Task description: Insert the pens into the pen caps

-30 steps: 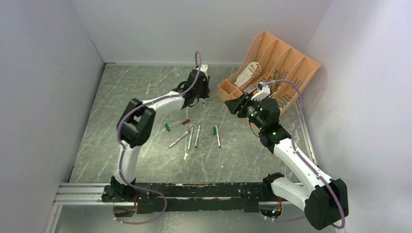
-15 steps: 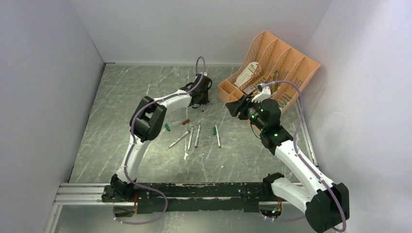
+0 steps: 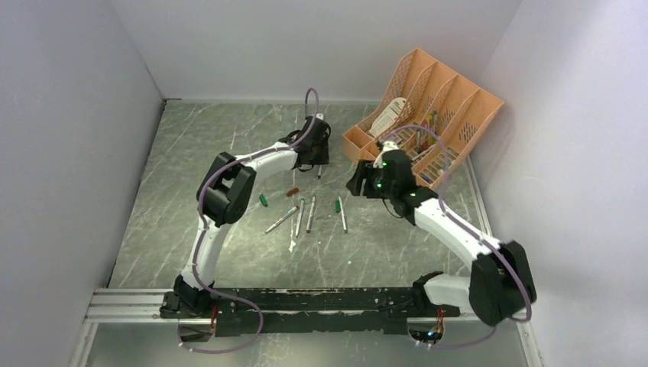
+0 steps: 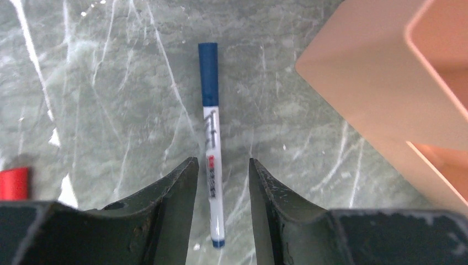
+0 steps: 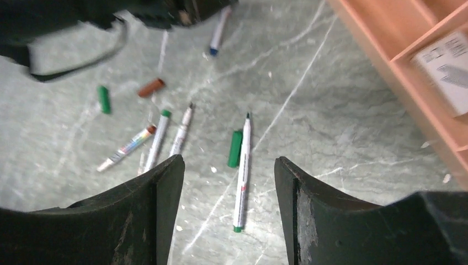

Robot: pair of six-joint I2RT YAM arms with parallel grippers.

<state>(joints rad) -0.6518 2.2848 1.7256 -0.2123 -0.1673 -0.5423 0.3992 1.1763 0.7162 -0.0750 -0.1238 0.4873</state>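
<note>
Blue pen [image 4: 212, 138] lay capped mid-frame, left hand [image 4: 222, 161] part-open, gripping nothing. Wide-open, empty right hand [image 5: 227, 158] probably needed the green pen [image 5: 243, 165] next.

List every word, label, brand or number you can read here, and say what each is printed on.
Nothing can be read.
Blue-capped pen: fine print and a red mark on its barrel, too small.
White box in the orange organiser: grey print, blurred.
Loose pen with coloured bands: print too small.
</note>
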